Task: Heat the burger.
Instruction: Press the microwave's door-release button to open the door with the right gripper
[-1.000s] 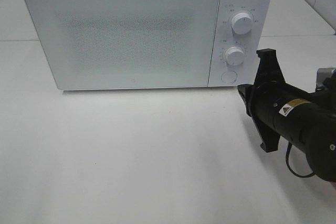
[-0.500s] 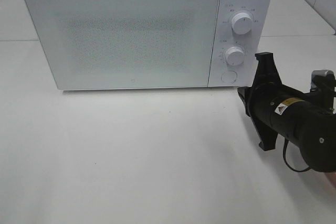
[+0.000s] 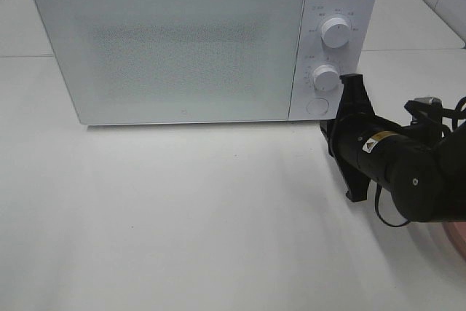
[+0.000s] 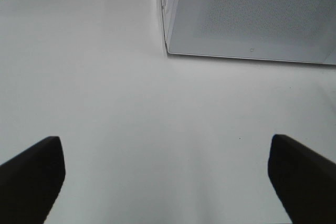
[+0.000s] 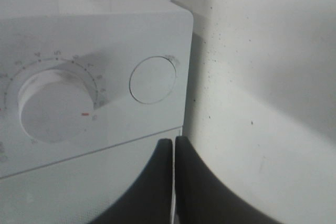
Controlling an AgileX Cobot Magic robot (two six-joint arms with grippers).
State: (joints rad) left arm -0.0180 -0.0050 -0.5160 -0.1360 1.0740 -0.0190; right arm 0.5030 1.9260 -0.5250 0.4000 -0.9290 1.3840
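Right hand (image 5: 174, 141) nearer the round button (image 5: 152, 80) than before — fingers (image 5: 152, 187) together; left hand (image 4: 165, 148) wide

Warning-triangle sticker (image 3: 374, 144) on the black arm (image 3: 409, 174) — microwave dial (image 3: 325, 77) markings illegible.

The right tool (image 5: 174, 145), tips together, sits beside the round button (image 5: 153, 79), perhaps touching the microwave (image 5: 121, 30).

The right arm (image 3: 397, 172) is a thick matte-black barrel with a flat black cross-plate (image 3: 354, 143) at its nine o'clock end. It carries a small yellow-and-white warning label (image 3: 376, 144) with a triangle. A thin black cable (image 3: 381, 216) loops at six o'clock, and a silver-grey fitting (image 3: 425, 102) sits at one. The right hand (image 5: 174, 148) has dark, smooth, curved fingers (image 5: 149, 187). The left hand (image 4: 165, 174) has dark, blunt ones (image 4: 31, 174).
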